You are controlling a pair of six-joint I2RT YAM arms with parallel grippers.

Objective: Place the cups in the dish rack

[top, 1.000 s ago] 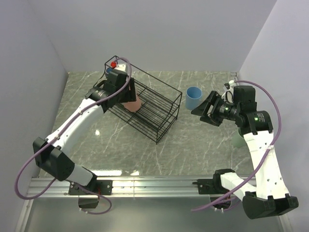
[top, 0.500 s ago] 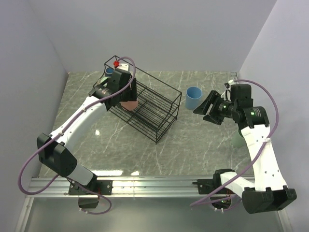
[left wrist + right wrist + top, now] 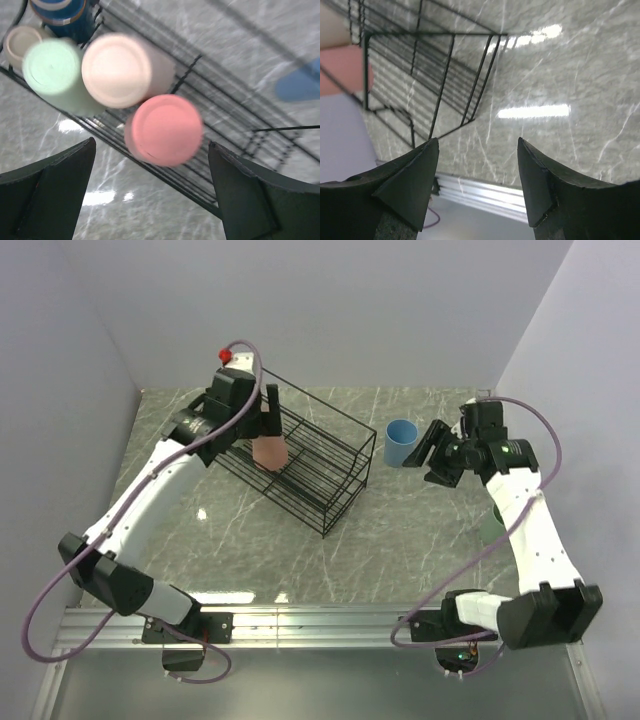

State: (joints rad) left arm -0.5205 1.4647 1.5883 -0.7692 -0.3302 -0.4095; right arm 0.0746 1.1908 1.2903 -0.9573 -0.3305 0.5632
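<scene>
Grey marble tabletop (image 3: 400, 530) between pale walls (image 3: 350, 310) (black dish rack (image 3: 330, 455) aslant), left claw (image 3: 151, 147) and right claw (image 3: 477, 142) agape, empty.

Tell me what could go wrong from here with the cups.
1. The right gripper is open beside the blue cup, yet its wrist view does not show the cup; closing in could tip it.
2. The left gripper hangs open above the salmon cup, close beside the pale cup; dipping could knock both.
</scene>
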